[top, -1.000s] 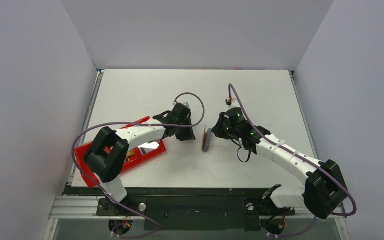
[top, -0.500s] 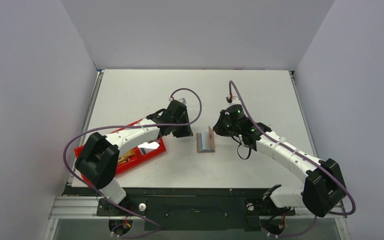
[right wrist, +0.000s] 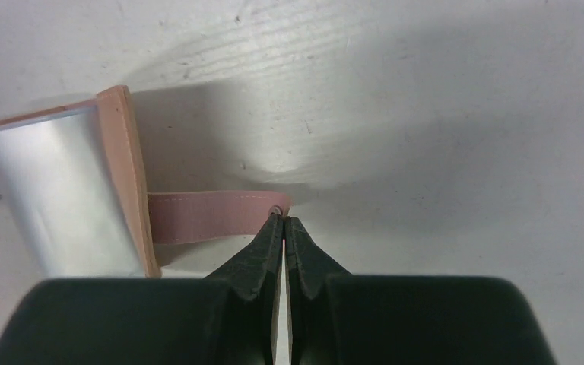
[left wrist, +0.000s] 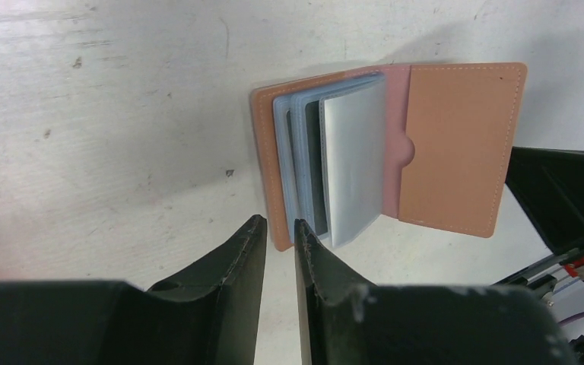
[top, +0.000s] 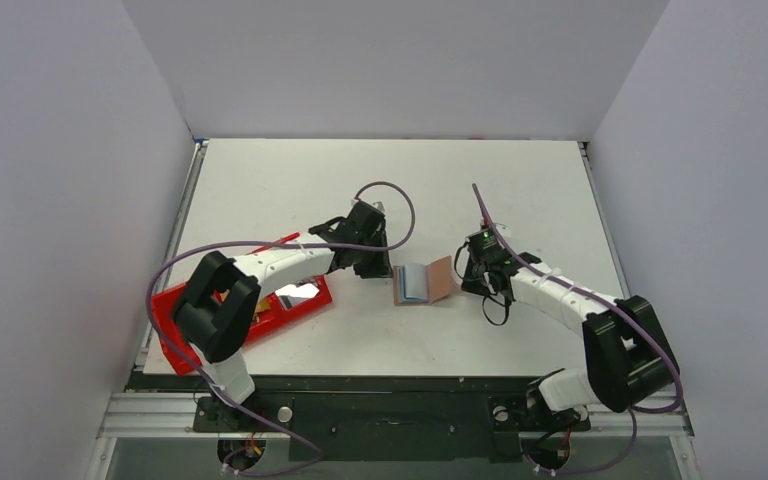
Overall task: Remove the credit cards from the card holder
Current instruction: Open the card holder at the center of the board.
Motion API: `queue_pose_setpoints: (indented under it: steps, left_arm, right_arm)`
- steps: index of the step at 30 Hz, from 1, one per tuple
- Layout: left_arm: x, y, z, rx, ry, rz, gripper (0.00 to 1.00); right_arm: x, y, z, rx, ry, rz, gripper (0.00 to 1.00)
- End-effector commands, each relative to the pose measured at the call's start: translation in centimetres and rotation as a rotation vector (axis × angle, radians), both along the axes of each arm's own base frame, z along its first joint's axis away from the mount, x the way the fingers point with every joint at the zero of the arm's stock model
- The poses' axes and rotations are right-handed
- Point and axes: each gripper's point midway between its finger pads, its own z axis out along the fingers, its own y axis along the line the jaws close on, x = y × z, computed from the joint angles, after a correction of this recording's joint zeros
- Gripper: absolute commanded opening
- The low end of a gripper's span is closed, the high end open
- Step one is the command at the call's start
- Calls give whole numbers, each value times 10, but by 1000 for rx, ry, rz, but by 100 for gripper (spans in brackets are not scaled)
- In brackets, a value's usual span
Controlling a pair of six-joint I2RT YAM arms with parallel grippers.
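Observation:
The tan card holder point(top: 441, 279) lies open on the table between my two grippers. Its right flap point(left wrist: 456, 144) is spread out, and pale blue-grey plastic card sleeves fan up from the left half. My left gripper point(top: 381, 266) sits at the holder's left edge. Its jaws point(left wrist: 277, 225) stand a narrow gap apart, with the tan corner just beyond the tips and table showing between them. My right gripper point(right wrist: 283, 219) is shut on the end of the holder's pink snap tab point(right wrist: 213, 217). A silvery sleeve face point(right wrist: 61, 198) shows beside the tan edge.
A red tray point(top: 175, 318) sits at the table's front left, under the left arm, with a shiny pale card point(top: 300, 292) and other small items in it. The table's left edge runs close by the tray.
The holder went from standing folded on edge to lying open with sleeves fanned. The right gripper moved right and lower, still holding the tab. The left gripper's jaws parted slightly.

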Motion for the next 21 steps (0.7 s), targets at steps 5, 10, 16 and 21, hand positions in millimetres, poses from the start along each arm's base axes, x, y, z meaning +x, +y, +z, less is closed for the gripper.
queue_pose_setpoints:
  steps: [5, 10, 16, 21]
  left_arm:
    - [14, -41, 10, -29, -8, -72, 19]
    - [21, -53, 5, -22, 16, -64, 19]
    - [23, -53, 4, 0, 28, -55, 18]
    - [18, -51, -1, 14, 45, -53, 20]
  right_arm:
    - [4, -13, -21, -55, 38, -26, 0]
    - [6, -15, -25, -42, 55, -34, 0]
    - [6, -12, -31, -30, 76, -23, 0]
    - [5, -14, -33, -31, 75, -20, 0]
